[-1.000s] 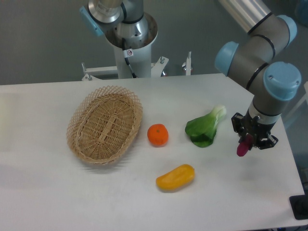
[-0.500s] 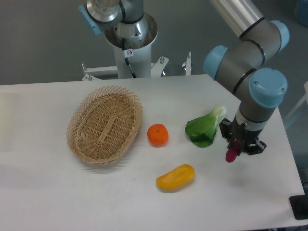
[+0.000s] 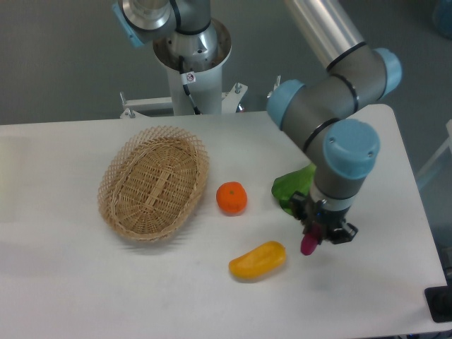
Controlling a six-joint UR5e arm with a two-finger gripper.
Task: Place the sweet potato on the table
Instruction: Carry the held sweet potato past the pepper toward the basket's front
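From the fixed camera, the gripper is clamped on the sweet potato, which hangs end-down just right of the yellow fruit. It looks to be above the table, not yet resting on it, so lowering and letting go are left.

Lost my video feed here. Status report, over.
Gripper shut on sweet potato, above the table. Yellow fruit close beside, leafy green partly behind arm.

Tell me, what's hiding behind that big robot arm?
A green leafy vegetable lies behind the arm; only its left part shows, the rest is covered.
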